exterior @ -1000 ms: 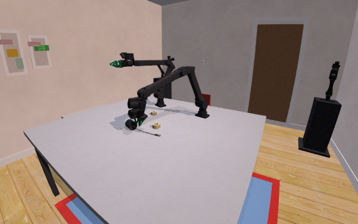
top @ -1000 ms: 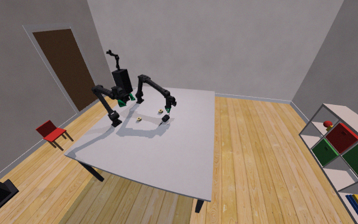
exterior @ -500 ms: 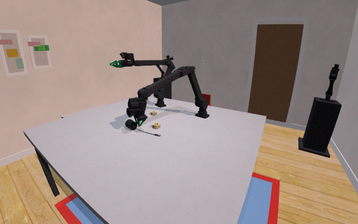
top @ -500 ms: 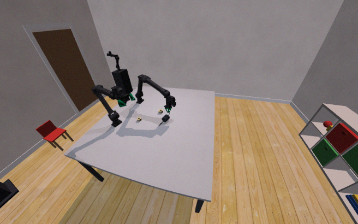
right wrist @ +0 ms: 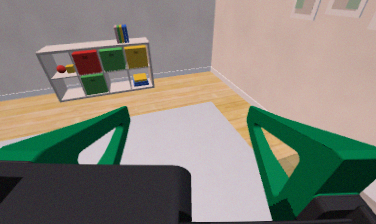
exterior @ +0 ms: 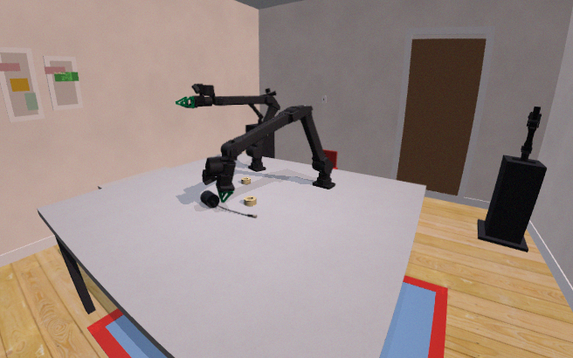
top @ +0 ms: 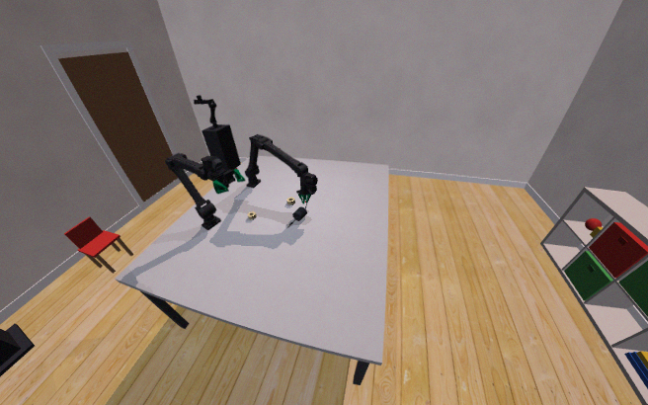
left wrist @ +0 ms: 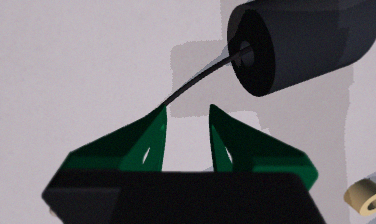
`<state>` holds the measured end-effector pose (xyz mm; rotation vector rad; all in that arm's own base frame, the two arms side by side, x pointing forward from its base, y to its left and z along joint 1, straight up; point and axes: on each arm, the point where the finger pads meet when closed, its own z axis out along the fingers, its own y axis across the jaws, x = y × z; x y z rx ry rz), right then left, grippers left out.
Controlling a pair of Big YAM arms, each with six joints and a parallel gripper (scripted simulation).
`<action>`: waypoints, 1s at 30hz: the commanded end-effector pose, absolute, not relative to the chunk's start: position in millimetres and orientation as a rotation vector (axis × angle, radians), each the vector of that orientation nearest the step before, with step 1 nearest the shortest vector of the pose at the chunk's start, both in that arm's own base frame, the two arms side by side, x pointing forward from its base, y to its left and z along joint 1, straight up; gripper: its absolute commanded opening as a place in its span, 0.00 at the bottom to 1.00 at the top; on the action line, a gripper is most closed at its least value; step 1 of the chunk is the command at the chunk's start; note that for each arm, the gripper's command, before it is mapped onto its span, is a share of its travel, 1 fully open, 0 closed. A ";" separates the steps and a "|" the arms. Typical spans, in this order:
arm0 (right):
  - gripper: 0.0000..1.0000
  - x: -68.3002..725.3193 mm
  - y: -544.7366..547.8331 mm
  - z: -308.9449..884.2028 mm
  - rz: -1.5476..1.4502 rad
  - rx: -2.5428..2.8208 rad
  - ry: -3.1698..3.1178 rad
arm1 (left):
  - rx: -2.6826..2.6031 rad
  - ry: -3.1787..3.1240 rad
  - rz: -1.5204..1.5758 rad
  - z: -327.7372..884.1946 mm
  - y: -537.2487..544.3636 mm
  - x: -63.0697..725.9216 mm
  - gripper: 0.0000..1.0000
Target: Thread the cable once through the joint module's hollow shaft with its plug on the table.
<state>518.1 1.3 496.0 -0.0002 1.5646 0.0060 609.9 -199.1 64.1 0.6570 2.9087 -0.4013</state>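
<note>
Across the left wrist view, the cable wants gripping near the bore, squarely and lightly. The left gripper stands part-open, holding nothing; the module lies beyond, its far mouth hidden, so threading is unclear. The right gripper is wide, well apart.

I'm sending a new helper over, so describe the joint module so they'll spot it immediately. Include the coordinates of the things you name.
On the big pale table [top: 342,282] [exterior: 279,284] [left wrist: 89,40] [right wrist: 204,150], find the left end effector [top: 304,200] [exterior: 224,201] [left wrist: 187,111]. Close by sits the joint module [top: 299,213] [exterior: 209,198] [left wrist: 314,45], a stout black cylinder. Unlike the smaller tan rings [top: 290,203] [exterior: 248,203] [left wrist: 358,201], it has a thin dark cable [exterior: 235,211] [left wrist: 199,77] at one end.
</note>
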 end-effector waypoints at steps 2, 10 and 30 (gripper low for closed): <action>1.00 519.5 5.3 545.0 0.016 0.000 1.477 | 0.858 2.793 -0.378 84.1 -192.8 612.3 0.32; 1.00 519.5 5.3 545.0 0.016 0.000 1.477 | 1.045 2.746 -0.363 74.5 -190.5 607.9 0.32; 1.00 519.5 5.3 545.0 0.016 0.000 1.477 | 1.561 2.431 -0.286 68.8 -186.0 609.7 0.32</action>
